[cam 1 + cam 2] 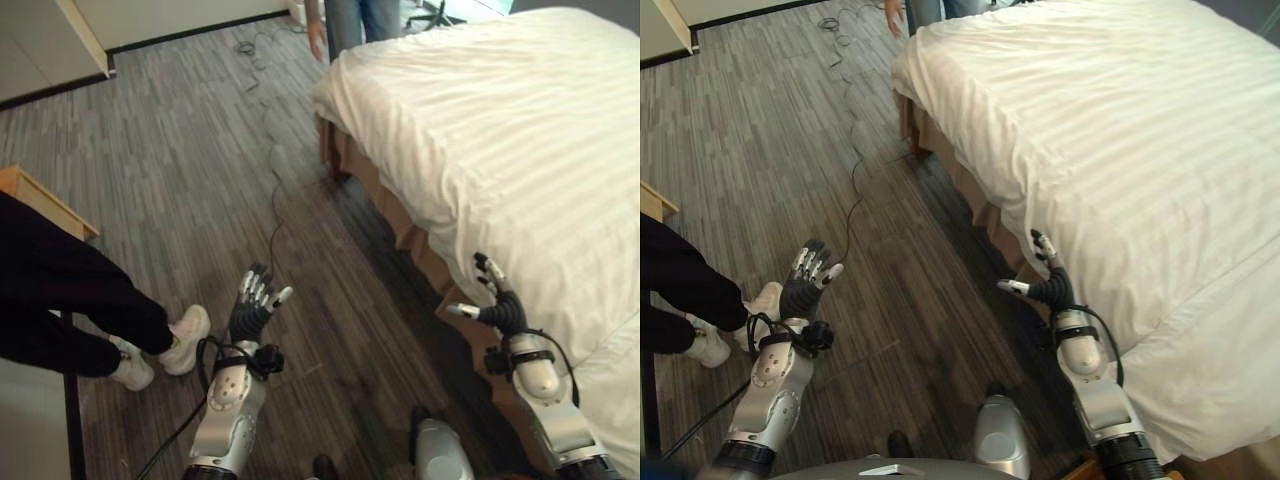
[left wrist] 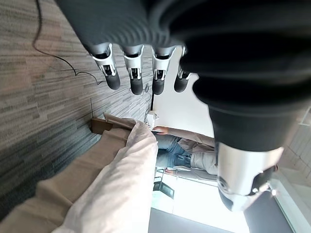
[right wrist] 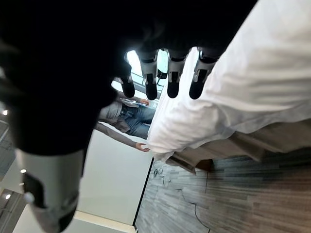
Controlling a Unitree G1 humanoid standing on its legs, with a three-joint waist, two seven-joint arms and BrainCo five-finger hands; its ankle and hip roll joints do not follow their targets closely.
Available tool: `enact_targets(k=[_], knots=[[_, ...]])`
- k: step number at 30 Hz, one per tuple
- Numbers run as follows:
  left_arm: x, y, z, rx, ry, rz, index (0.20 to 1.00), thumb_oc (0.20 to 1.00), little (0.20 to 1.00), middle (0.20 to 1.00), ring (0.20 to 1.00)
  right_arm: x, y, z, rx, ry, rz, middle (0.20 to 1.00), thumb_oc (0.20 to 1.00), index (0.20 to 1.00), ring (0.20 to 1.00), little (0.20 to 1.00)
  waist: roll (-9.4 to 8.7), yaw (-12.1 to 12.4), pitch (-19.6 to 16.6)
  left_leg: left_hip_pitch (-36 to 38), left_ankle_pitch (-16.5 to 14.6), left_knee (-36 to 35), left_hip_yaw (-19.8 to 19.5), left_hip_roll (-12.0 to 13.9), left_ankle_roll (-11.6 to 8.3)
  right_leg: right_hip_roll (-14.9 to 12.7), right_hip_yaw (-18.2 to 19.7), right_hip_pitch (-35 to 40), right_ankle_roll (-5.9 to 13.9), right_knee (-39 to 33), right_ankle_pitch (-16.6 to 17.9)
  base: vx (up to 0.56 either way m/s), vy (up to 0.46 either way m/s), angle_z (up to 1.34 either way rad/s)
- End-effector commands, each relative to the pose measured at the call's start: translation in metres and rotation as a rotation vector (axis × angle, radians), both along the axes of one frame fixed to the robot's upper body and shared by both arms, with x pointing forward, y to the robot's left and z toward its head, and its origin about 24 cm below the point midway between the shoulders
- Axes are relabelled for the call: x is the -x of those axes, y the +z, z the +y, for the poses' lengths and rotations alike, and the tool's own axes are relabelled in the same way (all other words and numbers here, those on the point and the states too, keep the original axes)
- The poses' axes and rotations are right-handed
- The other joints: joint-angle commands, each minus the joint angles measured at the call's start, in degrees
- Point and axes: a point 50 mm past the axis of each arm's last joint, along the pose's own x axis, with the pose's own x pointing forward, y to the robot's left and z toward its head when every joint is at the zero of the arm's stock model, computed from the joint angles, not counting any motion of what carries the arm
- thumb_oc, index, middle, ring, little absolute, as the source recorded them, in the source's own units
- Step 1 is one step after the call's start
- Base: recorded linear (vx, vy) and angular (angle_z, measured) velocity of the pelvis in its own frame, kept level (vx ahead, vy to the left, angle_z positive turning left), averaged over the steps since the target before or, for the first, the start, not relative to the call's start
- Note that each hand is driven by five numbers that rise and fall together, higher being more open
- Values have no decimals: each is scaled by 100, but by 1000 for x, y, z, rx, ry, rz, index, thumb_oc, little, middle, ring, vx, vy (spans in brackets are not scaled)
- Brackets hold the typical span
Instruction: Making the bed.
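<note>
Left eye view: the bed [image 1: 520, 130] with its white striped duvet [image 1: 500, 100] fills the right side; the left robot hand [image 1: 255, 300] hangs over the wood floor [image 1: 180, 180], fingers straight. Right eye view: the right robot hand [image 1: 1045, 280] is beside the duvet's edge, fingers spread, holding nothing. Wrist views: a person [image 2: 187, 150] stands at the bed's far corner.
</note>
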Motion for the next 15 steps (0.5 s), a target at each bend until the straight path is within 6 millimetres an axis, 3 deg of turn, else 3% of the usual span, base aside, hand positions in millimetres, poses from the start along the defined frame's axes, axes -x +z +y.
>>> enact_targets(k=[1,7,15], knots=[[1,24,7,-67,0,-126,1000,1000,1000,1000,1000,-8,28,2,22,15,-153,1000,1000,1000,1000,1000,72,9,-90,40,-730,213,-294,171,107,122,-31,1086,-250,-873,-767,-49,-150,4],[14,11,20,-56,57,-68,1000,1000,1000,1000,1000,-11,25,2,40,26,-122,1000,1000,1000,1000,1000,17,288,-334,-22,-675,298,-262,158,30,37,-102,1467,-283,-1688,-700,-16,-112,-10],[26,-9,22,-57,62,33,1000,1000,1000,1000,1000,-4,11,4,8,34,-57,1000,1000,1000,1000,1000,67,390,-411,128,-437,-37,-375,223,-57,47,-492,1823,-318,-2130,-619,20,-63,10]])
